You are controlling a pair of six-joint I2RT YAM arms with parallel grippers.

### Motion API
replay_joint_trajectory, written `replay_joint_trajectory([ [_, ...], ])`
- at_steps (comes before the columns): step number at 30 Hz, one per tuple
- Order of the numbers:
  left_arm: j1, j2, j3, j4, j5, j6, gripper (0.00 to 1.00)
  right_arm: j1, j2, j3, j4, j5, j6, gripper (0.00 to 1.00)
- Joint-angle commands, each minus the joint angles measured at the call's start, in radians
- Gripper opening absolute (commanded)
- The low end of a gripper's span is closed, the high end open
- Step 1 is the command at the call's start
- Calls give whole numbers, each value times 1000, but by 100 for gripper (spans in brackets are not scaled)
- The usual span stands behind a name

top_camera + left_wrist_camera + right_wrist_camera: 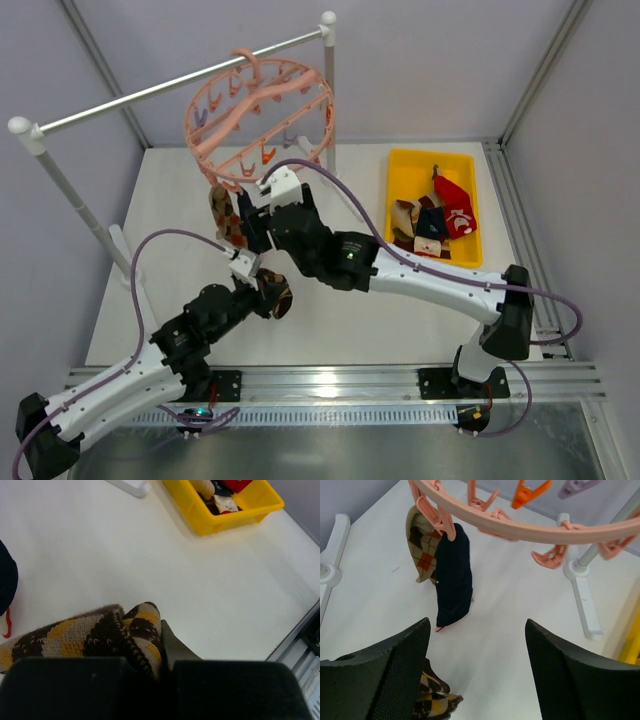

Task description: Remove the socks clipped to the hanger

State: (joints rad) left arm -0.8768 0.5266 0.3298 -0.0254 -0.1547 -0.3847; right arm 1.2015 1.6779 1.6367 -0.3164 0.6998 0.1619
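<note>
The salmon-pink hanger (258, 110) hangs from the grey rail. In the right wrist view its ring (520, 527) carries a navy sock (454, 577) and a tan and red argyle sock (420, 545), both clipped and hanging to the table. They show in the top view (225, 215) under the ring's near left edge. My right gripper (477, 625) is open and empty, just right of them (262, 203). My left gripper (162, 645) is shut on a brown and yellow argyle sock (100, 635), held low over the table (272, 295).
A yellow tray (400, 190) at the right holds several loose socks; it also shows in the left wrist view (200, 515). The rail's white posts (328, 90) and feet (582, 600) stand on the white table. The metal base rail runs along the near edge.
</note>
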Motion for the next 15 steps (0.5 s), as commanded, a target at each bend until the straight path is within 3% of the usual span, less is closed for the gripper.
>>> replay_joint_trajectory([
  [1,-4,58,23,2,-49,9,0,4,-133,-112,105,32,37,79],
  [7,-40,245,72,71,-54,-8,0,-101,-250,-354,103,44,143,86],
  [15,-189,636,256,255,-82,17,0,-449,-574,-728,135,-72,254,90],
])
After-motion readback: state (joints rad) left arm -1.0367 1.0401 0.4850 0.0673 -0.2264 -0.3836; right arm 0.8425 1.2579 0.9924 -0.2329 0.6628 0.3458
